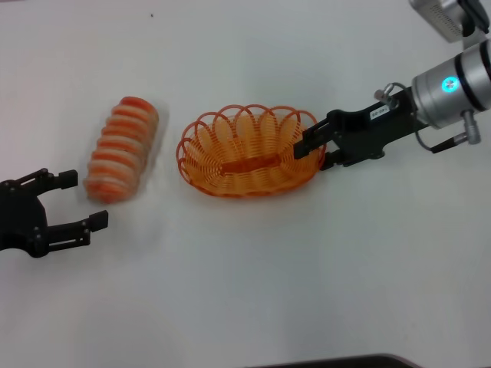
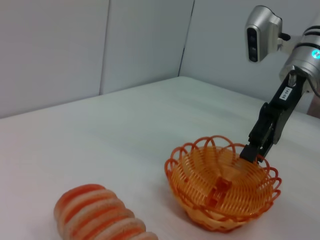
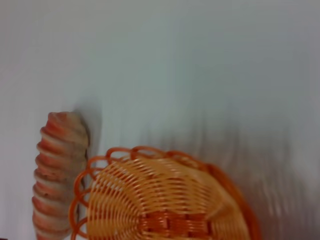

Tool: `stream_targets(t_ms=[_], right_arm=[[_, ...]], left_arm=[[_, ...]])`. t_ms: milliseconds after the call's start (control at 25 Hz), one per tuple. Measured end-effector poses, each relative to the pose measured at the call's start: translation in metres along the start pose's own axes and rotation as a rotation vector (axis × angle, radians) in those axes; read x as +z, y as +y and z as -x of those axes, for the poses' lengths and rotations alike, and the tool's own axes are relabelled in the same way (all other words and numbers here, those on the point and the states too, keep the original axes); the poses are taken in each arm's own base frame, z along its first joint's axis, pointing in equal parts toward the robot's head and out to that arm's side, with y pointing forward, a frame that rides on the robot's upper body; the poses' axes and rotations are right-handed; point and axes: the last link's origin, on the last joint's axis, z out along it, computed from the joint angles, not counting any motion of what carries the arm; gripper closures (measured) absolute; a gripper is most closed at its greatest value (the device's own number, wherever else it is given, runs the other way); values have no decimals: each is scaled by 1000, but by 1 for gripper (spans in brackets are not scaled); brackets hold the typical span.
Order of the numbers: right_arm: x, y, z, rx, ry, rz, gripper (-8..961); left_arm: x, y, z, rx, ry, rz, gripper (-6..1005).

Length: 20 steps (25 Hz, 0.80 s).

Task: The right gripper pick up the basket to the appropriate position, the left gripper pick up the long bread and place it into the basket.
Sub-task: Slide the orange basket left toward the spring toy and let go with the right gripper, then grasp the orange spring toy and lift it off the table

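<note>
The oval orange wire basket [image 1: 209, 152] rests on the white table in the middle of the head view. My right gripper [image 1: 317, 149] reaches in from the right and is opening at the basket's right rim; the left wrist view shows the same, the right gripper [image 2: 251, 154] opening at the far rim of the basket [image 2: 200, 202]. The long bread [image 1: 123, 149], striped orange-red and cream, lies just left of the basket, apart from it. My left gripper [image 1: 83, 199] stands open near the bread's near end, not touching it. The right wrist view shows the basket [image 3: 150, 200] with the bread [image 3: 55, 170] beside it.
The white table [image 1: 253, 291] spreads on all sides of the two objects. A silver camera housing [image 1: 449, 17] sits on the right arm at the far right. Grey wall panels [image 2: 100, 45] stand behind the table's far edge.
</note>
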Motion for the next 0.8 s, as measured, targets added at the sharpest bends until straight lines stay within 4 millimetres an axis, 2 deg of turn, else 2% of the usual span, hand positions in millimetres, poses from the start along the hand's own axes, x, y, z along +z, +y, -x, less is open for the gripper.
stream_targets(t_ms=[120, 280, 440, 560, 640, 800], right_arm=[[-16, -7, 6, -4, -53, 1, 598], [-50, -13, 17, -64, -163, 36, 395], [-85, -15, 24, -257, -295, 96, 138], [-94, -10, 20, -475, -300, 132, 52], [-93, -7, 13, -624, -248, 130, -6], [-85, -9, 2, -872, -128, 42, -5]], left_arm=[[0, 0, -1, -8, 19, -4, 92], [-3, 1, -3, -15, 46, -7, 91], [-7, 0, -5, -25, 74, -23, 91], [-8, 0, -6, -30, 86, -28, 91], [-8, 0, -6, -35, 88, -28, 91], [-7, 0, -6, -48, 90, -24, 91]])
